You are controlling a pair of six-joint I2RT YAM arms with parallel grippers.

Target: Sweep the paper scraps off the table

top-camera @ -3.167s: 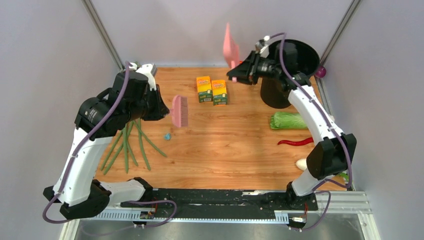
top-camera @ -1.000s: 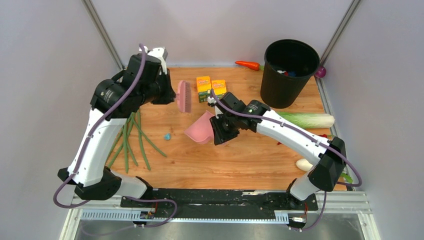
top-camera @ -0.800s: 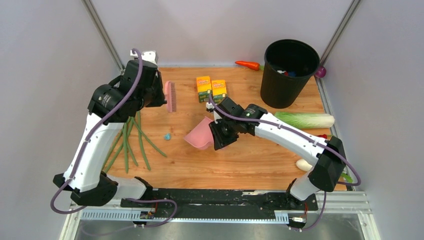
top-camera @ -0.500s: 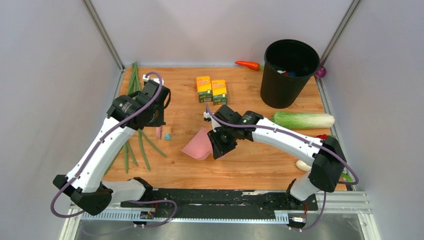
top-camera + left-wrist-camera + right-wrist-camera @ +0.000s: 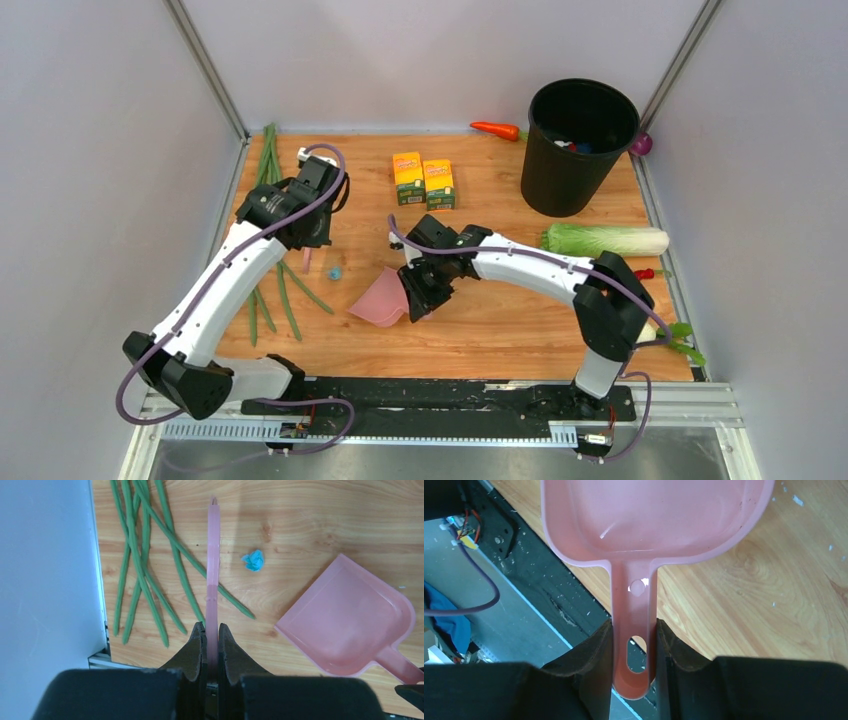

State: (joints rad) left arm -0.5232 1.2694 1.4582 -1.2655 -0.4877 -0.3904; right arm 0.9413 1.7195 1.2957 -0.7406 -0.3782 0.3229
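One paper scrap (image 5: 254,560) left on table (image 5: 500,330), between brush (image 5: 213,555) (pinched in left gripper (image 5: 210,627)) and dustpan (image 5: 350,615) gripped by right gripper (image 5: 634,630); rest seemingly binned.

In the overhead view my left arm (image 5: 230,280) covers my left pincer (image 5: 210,630) and most of the thin pink plastic brush (image 5: 213,555); my wrist camera shows that brush only edge-on. The pink plastic dustpan (image 5: 649,515) loses its front lip at the right wrist picture's top edge. The round black plastic bin (image 5: 555,195) is too dark inside to tell its contents.

1 scrap (image 5: 335,271), 1 dustpan (image 5: 378,300), 1 brush (image 5: 213,555), 2 boxes (image 5: 407,178), 1 bin (image 5: 560,190), 1 carrot (image 5: 495,129), 1 cabbage (image 5: 600,240), beans (image 5: 137,570) approx 6, exact cnt unclear.
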